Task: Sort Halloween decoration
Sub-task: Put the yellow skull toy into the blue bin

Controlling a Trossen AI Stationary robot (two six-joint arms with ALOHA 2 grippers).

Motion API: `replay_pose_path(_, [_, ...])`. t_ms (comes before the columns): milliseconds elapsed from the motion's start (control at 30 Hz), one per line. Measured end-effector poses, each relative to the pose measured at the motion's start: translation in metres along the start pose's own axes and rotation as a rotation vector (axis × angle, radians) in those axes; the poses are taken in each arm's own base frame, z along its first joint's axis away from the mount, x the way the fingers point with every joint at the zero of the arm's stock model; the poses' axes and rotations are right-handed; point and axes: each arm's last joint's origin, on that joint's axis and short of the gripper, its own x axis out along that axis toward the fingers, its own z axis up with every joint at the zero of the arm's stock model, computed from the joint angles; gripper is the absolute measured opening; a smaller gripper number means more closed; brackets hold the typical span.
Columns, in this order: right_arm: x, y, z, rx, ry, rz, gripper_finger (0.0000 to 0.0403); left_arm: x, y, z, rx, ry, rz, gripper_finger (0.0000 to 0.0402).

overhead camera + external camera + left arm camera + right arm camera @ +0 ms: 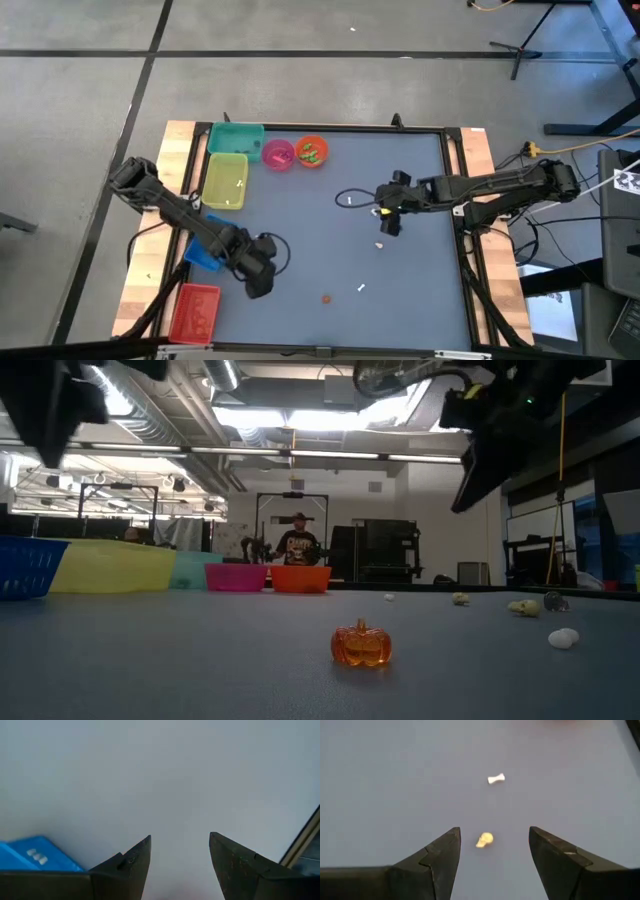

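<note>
Tiny Halloween trinkets lie scattered on the grey mat. A yellowish skull (484,840) and a white bone (496,779) lie below my right gripper (494,850), which hangs open above the mat's middle right (390,220) and touches nothing. An orange pumpkin (361,644) (325,298) rests nearer the front edge. My left gripper (180,855) hovers open over bare mat at the front left (260,283), beside the blue bin (35,856).
Along the table's left side stand a teal bin (236,137), a yellow-green bin (225,180), the blue bin (203,257) and a red bin (194,312). A pink bowl (278,153) and an orange bowl (312,151) sit at the far edge. A person stands in the room beyond.
</note>
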Motion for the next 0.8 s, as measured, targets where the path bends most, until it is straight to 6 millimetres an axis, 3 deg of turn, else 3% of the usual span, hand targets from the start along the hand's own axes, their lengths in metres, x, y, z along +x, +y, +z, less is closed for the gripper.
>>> replay_pose_path(267, [0.019,0.004,-0.001,-0.015,0.057,-0.052,0.0234,0.001,0.01,0.018,0.045,-0.038,0.009,0.0185])
replay_pose_path(567, [0.051,0.011,-0.005,-0.068,0.166,-0.082,0.0234,0.001,0.014,0.025,0.103,-0.106,0.062,0.0185])
replay_pose_path(800, [0.065,-0.007,-0.005,-0.07,0.256,0.14,0.0234,0.001,0.014,0.026,0.127,-0.106,0.062,0.0185])
